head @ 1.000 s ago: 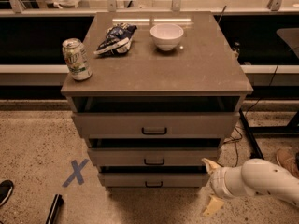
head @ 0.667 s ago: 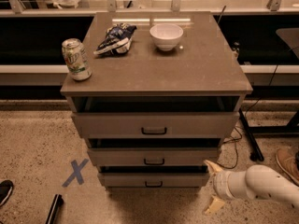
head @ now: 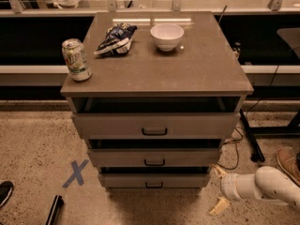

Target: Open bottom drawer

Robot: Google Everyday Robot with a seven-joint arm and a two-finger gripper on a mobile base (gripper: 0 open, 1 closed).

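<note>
The grey-brown cabinet [head: 154, 74] has three drawers. The bottom drawer [head: 153, 180] is the lowest one, a low flat panel with a small black bar handle [head: 153, 185]; it stands about flush under the middle drawer [head: 153, 157]. My gripper [head: 218, 187] is at the lower right, just off the bottom drawer's right end, on a white arm [head: 262, 187]. Its two tan fingers [head: 219, 205] are spread apart, one up and one down, with nothing between them. It is well to the right of the handle.
On the cabinet top stand a soda can [head: 76, 59], a chip bag [head: 114, 38] and a white bowl [head: 167, 35]. A blue tape X [head: 75, 173] marks the floor at left. Cables and a black stand leg [head: 248, 135] lie at right, a shoe [head: 287, 163] beyond.
The white arm has drawn back a little to the right and down; the gripper stays beside the bottom drawer's right end. The drawers have not moved.
</note>
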